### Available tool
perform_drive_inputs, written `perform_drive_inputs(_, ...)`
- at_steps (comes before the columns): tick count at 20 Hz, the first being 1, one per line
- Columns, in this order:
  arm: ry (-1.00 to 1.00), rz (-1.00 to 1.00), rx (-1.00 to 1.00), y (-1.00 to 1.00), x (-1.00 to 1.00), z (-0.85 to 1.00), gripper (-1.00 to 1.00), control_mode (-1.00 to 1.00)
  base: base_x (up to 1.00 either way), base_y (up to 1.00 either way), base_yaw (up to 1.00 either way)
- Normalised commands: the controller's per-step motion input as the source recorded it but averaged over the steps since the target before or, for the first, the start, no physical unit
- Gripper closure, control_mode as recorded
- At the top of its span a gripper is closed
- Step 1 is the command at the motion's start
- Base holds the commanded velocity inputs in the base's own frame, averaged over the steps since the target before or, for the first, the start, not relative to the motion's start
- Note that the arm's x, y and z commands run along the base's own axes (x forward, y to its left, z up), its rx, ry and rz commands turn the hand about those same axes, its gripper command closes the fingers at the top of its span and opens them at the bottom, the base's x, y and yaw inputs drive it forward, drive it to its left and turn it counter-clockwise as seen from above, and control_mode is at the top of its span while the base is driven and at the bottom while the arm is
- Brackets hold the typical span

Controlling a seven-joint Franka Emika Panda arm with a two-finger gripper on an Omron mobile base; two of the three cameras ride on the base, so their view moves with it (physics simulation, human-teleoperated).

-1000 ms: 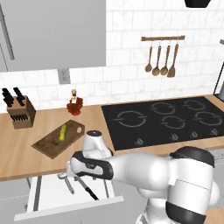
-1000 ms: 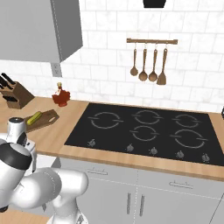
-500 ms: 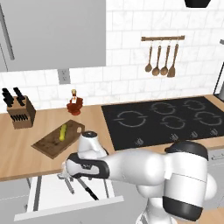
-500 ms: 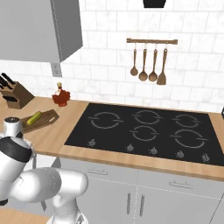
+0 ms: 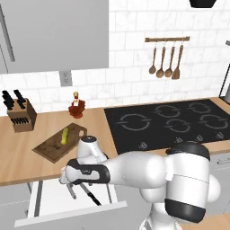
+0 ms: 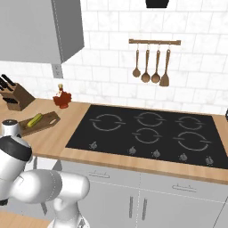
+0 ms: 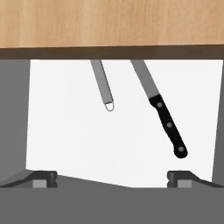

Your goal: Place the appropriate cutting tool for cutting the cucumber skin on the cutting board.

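Note:
In the hand view I look down into an open white drawer (image 7: 70, 140). The grey peeler (image 7: 102, 83) lies there, its slim handle ending in a small ring, its head hidden under the counter edge. Right of it lies the black-handled knife (image 7: 167, 126). My gripper (image 7: 113, 179) hangs open above the drawer floor, holding nothing, its fingertips (image 7: 43, 178) wide apart. From the left base view my gripper (image 5: 68, 179) is over the drawer, in front of the cutting board (image 5: 50, 148) with the cucumber (image 5: 65, 135) on it. The board (image 6: 46, 122) and cucumber (image 6: 34, 120) also appear from the right.
A knife block (image 5: 20, 114) and a red bottle (image 5: 77, 105) stand at the back of the wooden counter (image 5: 18, 161). A black stove (image 5: 179, 119) lies to the right. Utensils (image 5: 166, 56) hang on the wall. The counter edge (image 7: 112, 52) overhangs the drawer's back.
The arm has shifted a little to the left and lower over the open drawer. The gripper stays open and the peeler and knife have not moved.

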Motion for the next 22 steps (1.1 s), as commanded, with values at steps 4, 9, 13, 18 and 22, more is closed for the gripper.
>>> perform_drive_inputs(4, -0.01, 0.00, 0.00, 0.00, -0.01, 0.00, -1.00, -1.00, 0.00, 0.00, 0.00)
perform_drive_inputs(9, -0.23, 0.00, 0.00, 0.00, -0.02, 0.00, -1.00, -1.00, 0.00, 0.00, 0.00)
perform_drive_inputs(13, -0.34, 0.00, 0.00, 0.00, -0.05, 0.00, -1.00, -1.00, 0.00, 0.00, 0.00)
perform_drive_inputs(18, -0.24, 0.00, 0.00, 0.00, 0.00, 0.00, -1.00, -1.00, 0.00, 0.00, 0.00)
perform_drive_inputs(22, 0.00, 0.00, 0.00, 0.00, 0.00, 0.00, -1.00, -1.00, 0.00, 0.00, 0.00)
